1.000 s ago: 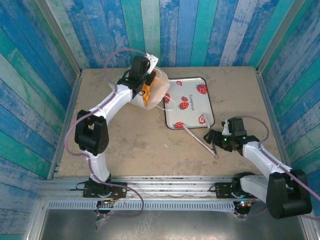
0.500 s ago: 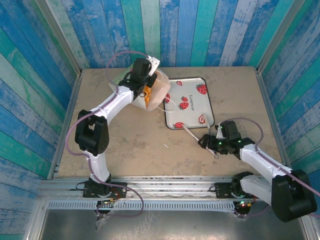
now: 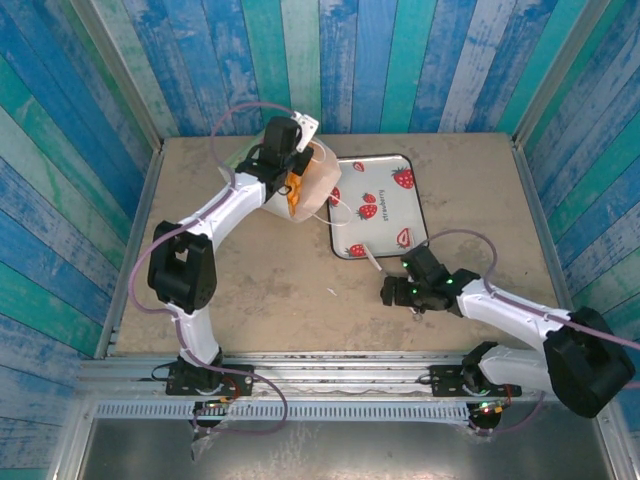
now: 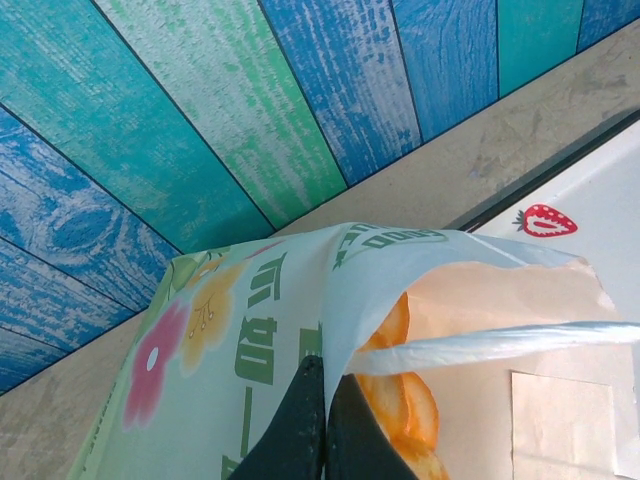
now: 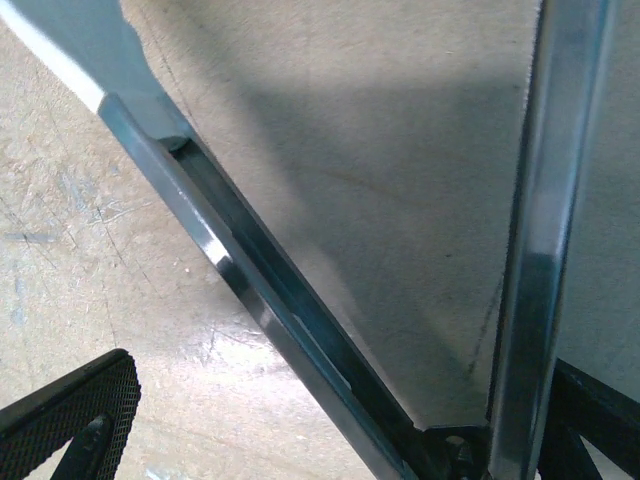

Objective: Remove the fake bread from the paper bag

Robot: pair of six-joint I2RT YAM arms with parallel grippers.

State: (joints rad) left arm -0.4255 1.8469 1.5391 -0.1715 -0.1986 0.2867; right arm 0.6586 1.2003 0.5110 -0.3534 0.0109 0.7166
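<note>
Nearest, the right gripper (image 3: 393,292) hangs low over the table (image 3: 250,290) with its fingers spread wide above metal tongs (image 5: 270,310) that it has not closed on, probably lining up to take them as a reaching tool. Just beyond lies the strawberry tray (image 3: 388,228), a likely landing spot. Farthest, the left gripper (image 4: 322,420) is pinched on the rim of the paper bag (image 4: 250,330), holding its mouth open toward the tray; the fake bread (image 4: 400,395) sits inside, just beside those fingers and well apart from the right gripper

paper bag (image 4: 250,330): thin matt paper | fake bread (image 4: 400,392): glossy, possibly plastic | table (image 3: 270,290): rough, matt | walls (image 3: 400,60): painted wood
</note>
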